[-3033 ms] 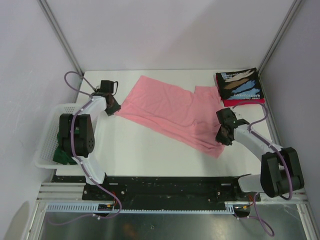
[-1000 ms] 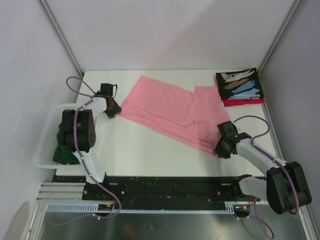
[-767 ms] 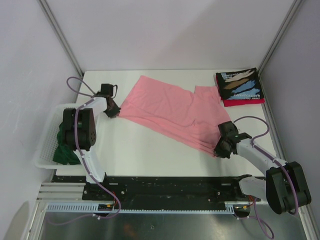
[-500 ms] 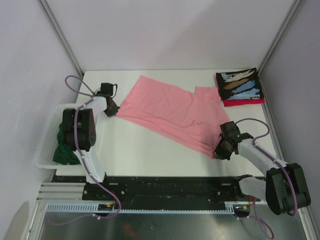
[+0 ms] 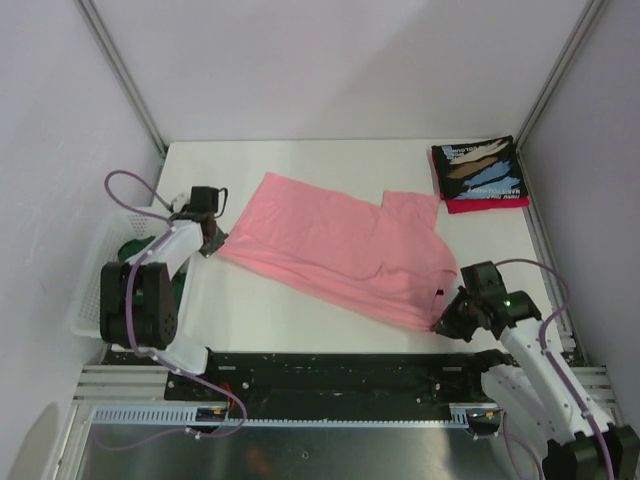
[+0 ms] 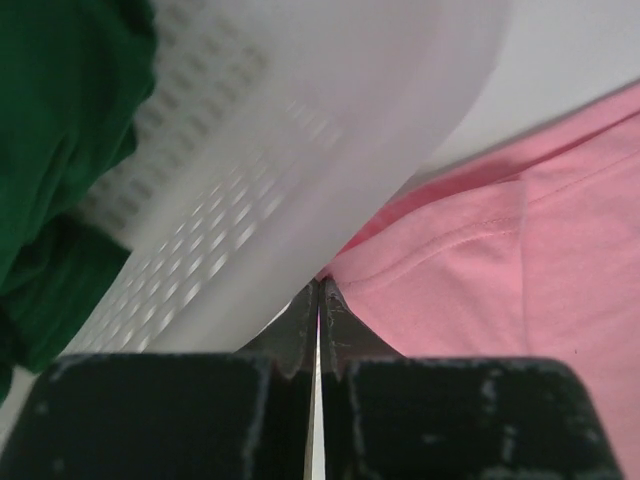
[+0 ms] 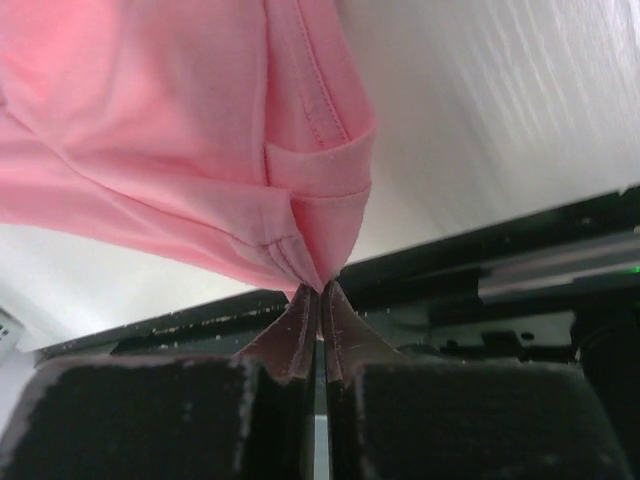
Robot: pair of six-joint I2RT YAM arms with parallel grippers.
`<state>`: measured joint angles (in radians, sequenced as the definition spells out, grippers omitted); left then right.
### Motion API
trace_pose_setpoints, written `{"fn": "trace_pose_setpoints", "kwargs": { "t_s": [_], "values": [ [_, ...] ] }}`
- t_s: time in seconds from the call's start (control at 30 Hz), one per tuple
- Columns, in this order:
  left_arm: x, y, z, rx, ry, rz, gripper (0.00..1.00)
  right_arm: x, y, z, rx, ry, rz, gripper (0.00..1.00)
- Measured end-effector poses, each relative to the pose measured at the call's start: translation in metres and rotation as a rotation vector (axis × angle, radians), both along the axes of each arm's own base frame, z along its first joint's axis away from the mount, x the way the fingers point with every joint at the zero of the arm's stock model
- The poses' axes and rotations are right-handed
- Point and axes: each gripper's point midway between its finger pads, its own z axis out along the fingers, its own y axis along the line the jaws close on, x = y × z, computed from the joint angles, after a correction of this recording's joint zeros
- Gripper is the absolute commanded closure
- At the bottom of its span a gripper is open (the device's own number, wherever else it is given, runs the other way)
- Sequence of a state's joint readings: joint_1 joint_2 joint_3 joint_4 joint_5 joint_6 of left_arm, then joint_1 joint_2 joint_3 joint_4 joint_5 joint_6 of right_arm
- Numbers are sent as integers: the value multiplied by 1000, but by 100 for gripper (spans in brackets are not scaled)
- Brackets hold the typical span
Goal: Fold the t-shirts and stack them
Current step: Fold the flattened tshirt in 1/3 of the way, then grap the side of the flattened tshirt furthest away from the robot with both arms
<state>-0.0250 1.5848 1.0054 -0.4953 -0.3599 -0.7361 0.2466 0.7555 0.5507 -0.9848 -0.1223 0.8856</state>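
pink tee [image 5: 330,245]: floppy, light, I grab hems | left fingers [image 6: 298,340] pinching its corner | right fingers [image 7: 297,335] pinching opposite edge

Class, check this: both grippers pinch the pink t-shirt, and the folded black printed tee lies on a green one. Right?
No: the black printed tee lies on a red tee, not a green one; the top external view shows it. The left gripper and right gripper do pinch the pink t-shirt.

One pink tee [image 5: 330,245] lies spread, black tee [image 5: 478,170] folded atop red tee [image 5: 490,204]
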Motion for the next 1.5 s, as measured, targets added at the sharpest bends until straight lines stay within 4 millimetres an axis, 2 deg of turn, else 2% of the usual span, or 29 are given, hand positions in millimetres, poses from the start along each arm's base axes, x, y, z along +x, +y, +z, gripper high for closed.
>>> {"fn": "trace_pose_setpoints", "kwargs": {
  "t_s": [0.17,0.23,0.37,0.43,0.47,0.5,0.53,0.57,0.63,0.73,0.8,0.87,0.93,1.0,1.1,1.23,1.37,1.5],
  "values": [
    [-33,3,3,-1,4,49,100,-26,3,11,53,2,-3,100],
    [-43,4,5,-1,-3,72,98,-36,5,14,74,-1,4,95],
    [-59,5,5,-4,-1,103,74,-42,7,19,94,-18,19,78],
    [-62,4,5,-8,2,105,62,-42,8,19,95,-20,25,68],
    [-62,3,5,-16,-1,103,54,-43,9,20,98,-20,31,60],
    [-62,1,5,-21,-1,96,47,-45,9,22,103,-17,36,44],
    [-62,-1,6,-28,-2,86,43,-48,10,24,108,-11,45,23],
    [-61,-3,7,-34,-3,74,41,-49,10,27,113,-6,44,12],
    [-59,-8,12,-52,-13,52,37,-35,20,52,162,-94,73,3],
    [-47,-13,28,-53,-39,12,37,-23,21,82,148,-179,121,1],
    [-30,-18,48,-50,-76,-25,39,-10,18,92,109,-207,136,1],
    [-4,-27,68,-53,-121,-71,42,12,17,97,56,-220,149,1],
    [28,-41,85,-58,-166,-128,44,38,16,93,7,-216,159,1],
    [59,-56,93,-65,-190,-181,47,68,15,83,-33,-200,158,1],
    [100,-73,83,-75,-183,-241,50,117,10,66,-76,-193,133,4],
    [146,-87,50,-87,-138,-285,53,176,-2,46,-124,-213,88,15],
    [187,-95,21,-98,-125,-301,55,233,-13,39,-164,-279,44,22],
    [225,-102,5,-109,-149,-306,58,272,-20,34,-189,-336,18,24]
  ]
}}
